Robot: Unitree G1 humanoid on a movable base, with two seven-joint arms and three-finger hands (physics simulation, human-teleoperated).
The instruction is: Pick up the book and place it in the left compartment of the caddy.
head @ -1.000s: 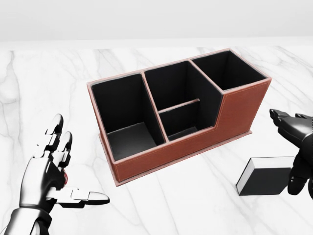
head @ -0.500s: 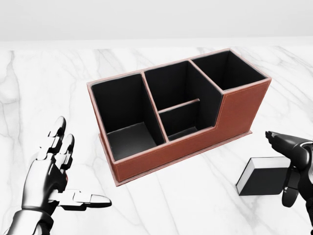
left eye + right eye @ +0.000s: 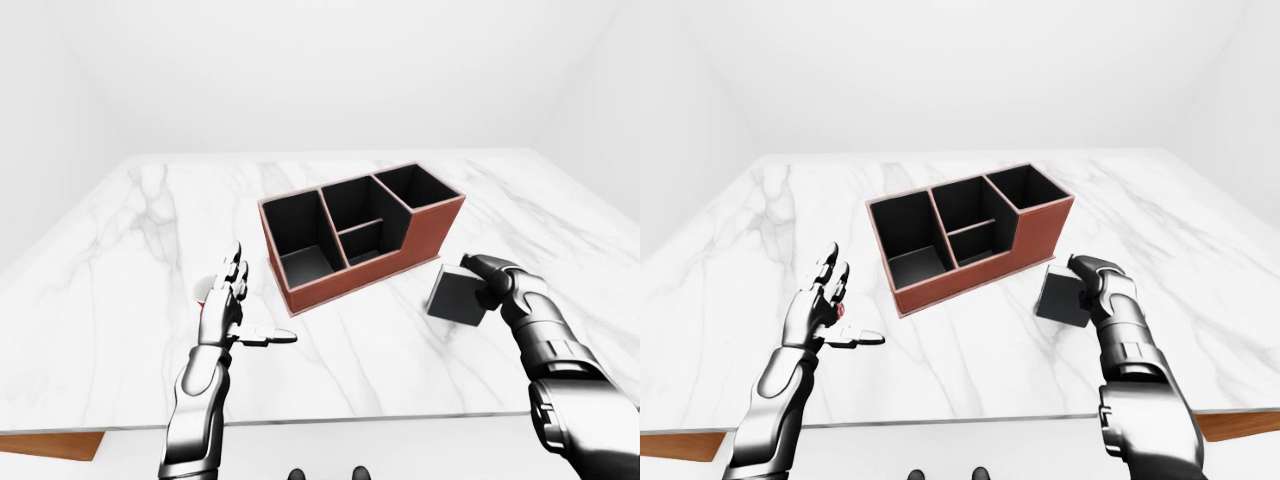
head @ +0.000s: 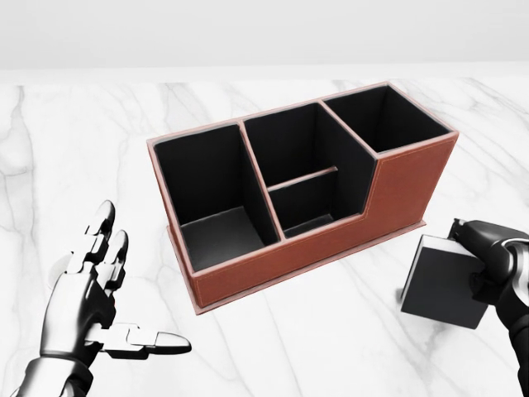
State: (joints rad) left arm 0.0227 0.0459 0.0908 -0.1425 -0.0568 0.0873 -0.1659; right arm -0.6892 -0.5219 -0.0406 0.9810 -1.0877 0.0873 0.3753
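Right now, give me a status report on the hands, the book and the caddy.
Right hand shut on book, book tilted up off the marble table. Left hand open, empty. Caddy left compartment empty, nothing blocking it.

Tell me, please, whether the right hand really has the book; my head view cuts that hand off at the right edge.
Observer: The right-eye view shows the whole right hand. Its fingers close round the right edge of the book, which is tilted.
Operator: Is the book close to the table's near edge?
Observer: No. In the left-eye view a broad strip of bare table lies below it.
Operator: Where does the caddy stand on the table overall?
Observer: Roughly mid-table; the caddy has marble on every side.
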